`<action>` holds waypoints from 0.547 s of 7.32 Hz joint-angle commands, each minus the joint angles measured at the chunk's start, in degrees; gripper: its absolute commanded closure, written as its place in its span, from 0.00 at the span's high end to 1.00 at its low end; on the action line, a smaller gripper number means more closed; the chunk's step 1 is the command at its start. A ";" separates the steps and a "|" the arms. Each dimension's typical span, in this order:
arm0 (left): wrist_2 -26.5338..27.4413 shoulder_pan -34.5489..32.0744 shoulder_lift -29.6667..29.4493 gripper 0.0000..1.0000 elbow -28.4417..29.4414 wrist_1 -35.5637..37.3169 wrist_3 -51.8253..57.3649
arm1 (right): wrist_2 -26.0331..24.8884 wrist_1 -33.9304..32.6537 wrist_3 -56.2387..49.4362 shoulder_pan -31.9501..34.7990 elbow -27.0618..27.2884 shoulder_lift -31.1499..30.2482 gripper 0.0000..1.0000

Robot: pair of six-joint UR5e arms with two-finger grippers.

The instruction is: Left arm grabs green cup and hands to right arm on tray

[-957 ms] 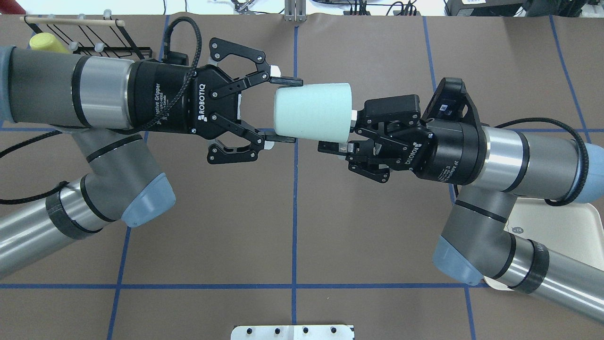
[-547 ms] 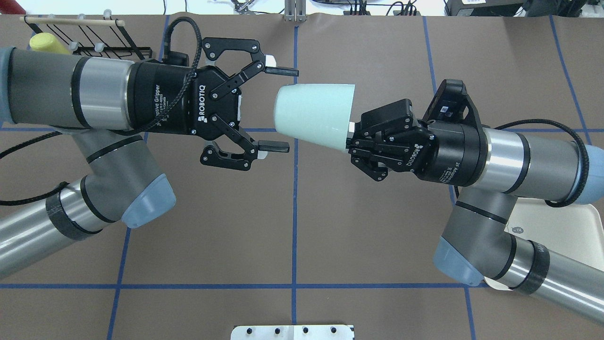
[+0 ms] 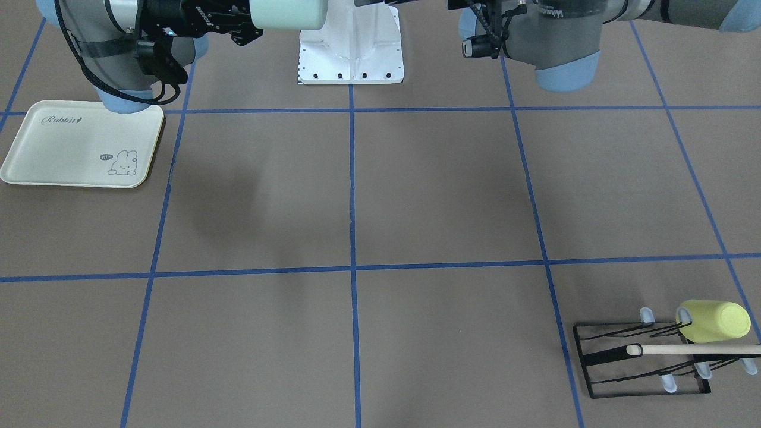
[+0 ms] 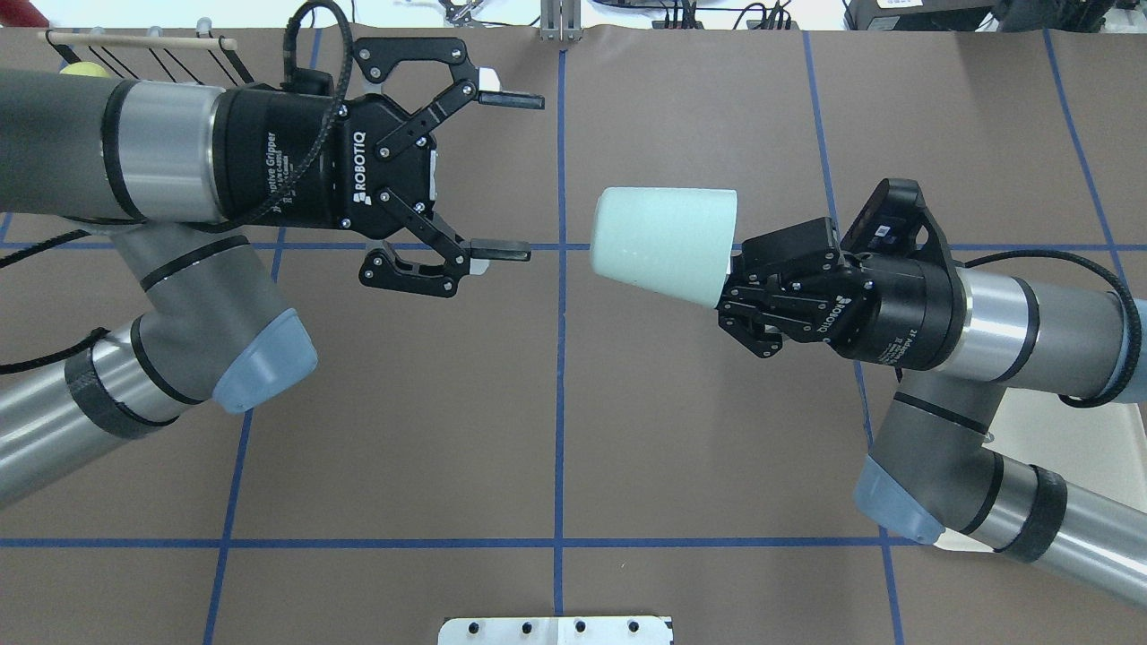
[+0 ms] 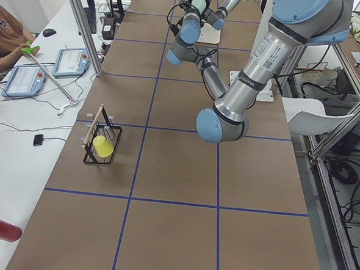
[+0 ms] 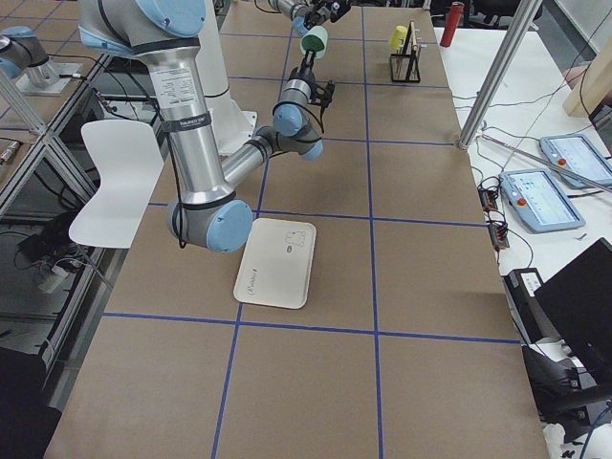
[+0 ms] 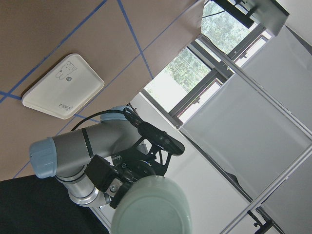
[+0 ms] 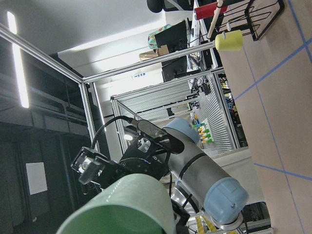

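the right arm (image 4: 1013, 313) has its jaws clamped on just the rim of the green cup (image 4: 663, 237), sideways in air over the bench's middle; the left arm (image 4: 161, 152) holds its jaws apart. that thin pinch may let it swivel or fall short of the corner tray (image 3: 65, 148).

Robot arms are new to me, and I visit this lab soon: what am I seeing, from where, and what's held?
Two jointed robot arms work at a brown table. Two cameras look down, one from behind the robot, one facing it; two watch from the table's ends; one rides each wrist. The left arm's fingers are open and empty. The right arm's fingers pinch the rim of a pale green cup, held sideways in the air. On the table: a cream tray and a wire rack carrying a yellow cup.
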 commanded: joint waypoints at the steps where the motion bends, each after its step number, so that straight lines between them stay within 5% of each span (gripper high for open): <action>1: -0.50 -3.80 0.65 1.00 0.30 6.38 6.38 | 3.72 0.06 -2.92 2.81 -7.04 -2.18 0.00; 4: -0.77 -4.88 0.47 1.00 0.13 18.08 15.88 | 22.39 -10.60 -15.30 12.45 -13.85 -1.92 0.00</action>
